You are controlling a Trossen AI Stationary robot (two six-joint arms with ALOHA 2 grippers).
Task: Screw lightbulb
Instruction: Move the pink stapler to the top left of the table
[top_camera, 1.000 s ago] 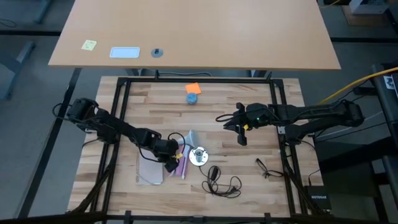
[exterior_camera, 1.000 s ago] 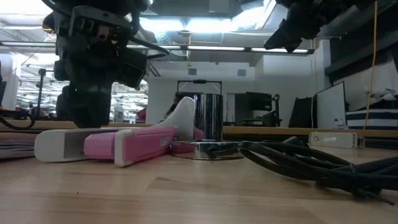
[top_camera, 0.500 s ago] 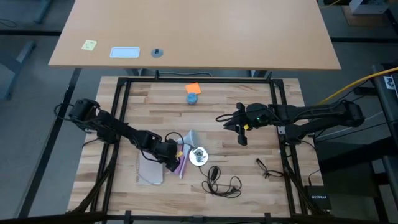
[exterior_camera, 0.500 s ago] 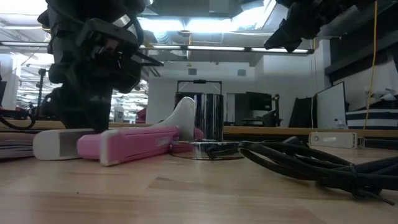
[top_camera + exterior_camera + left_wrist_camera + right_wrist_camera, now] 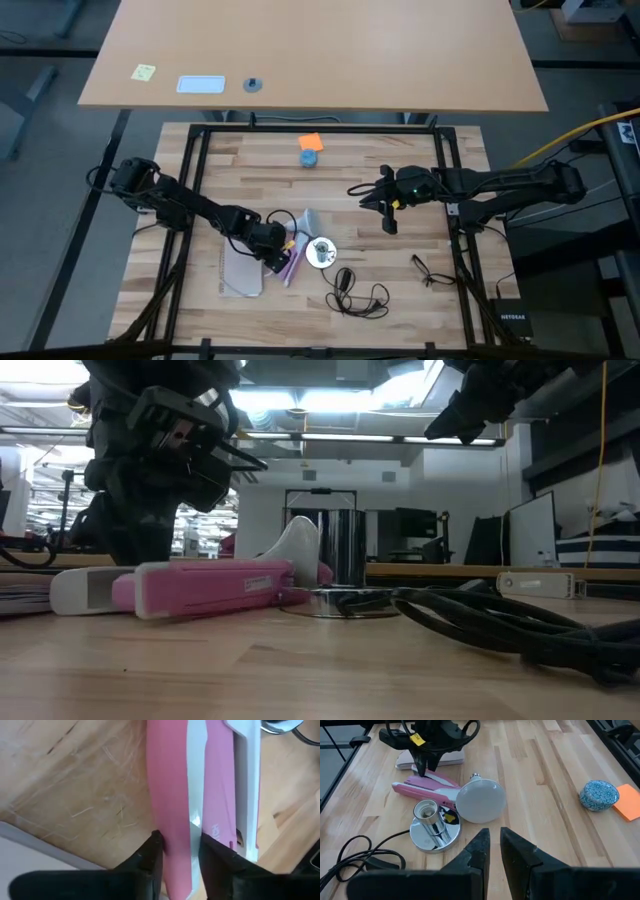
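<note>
The frosted white lightbulb (image 5: 481,800) lies on its side on the wooden table, its globe next to the shiny silver lamp base (image 5: 431,826), which stands with its socket up. A long pink-and-white package (image 5: 426,788) lies beside them. My left gripper (image 5: 179,845) comes down on the package's end away from the bulb and is shut on it. My right gripper (image 5: 492,845) hovers above the table's right half (image 5: 385,215), its fingers close together with nothing between them. My left gripper pinches a pink leaf of the package with its white edge (image 5: 180,827) between its two fingers, one finger (image 5: 152,852) on each long side. A second pink-and-white strip lies outside the fingers. The fingers come from above, across the package. The package lies about level on the table (image 5: 205,585).
The base's black cord (image 5: 355,290) coils near the front edge. A flat stack of papers (image 5: 240,272) lies under my left arm. A small blue round object (image 5: 309,157) and an orange note (image 5: 311,142) sit at the far middle. A thin black cable (image 5: 428,268) lies at the right.
My left gripper has come down on the pink-and-white package and shut on it. The package has turned a little on the table and now lies more level in the low view.
</note>
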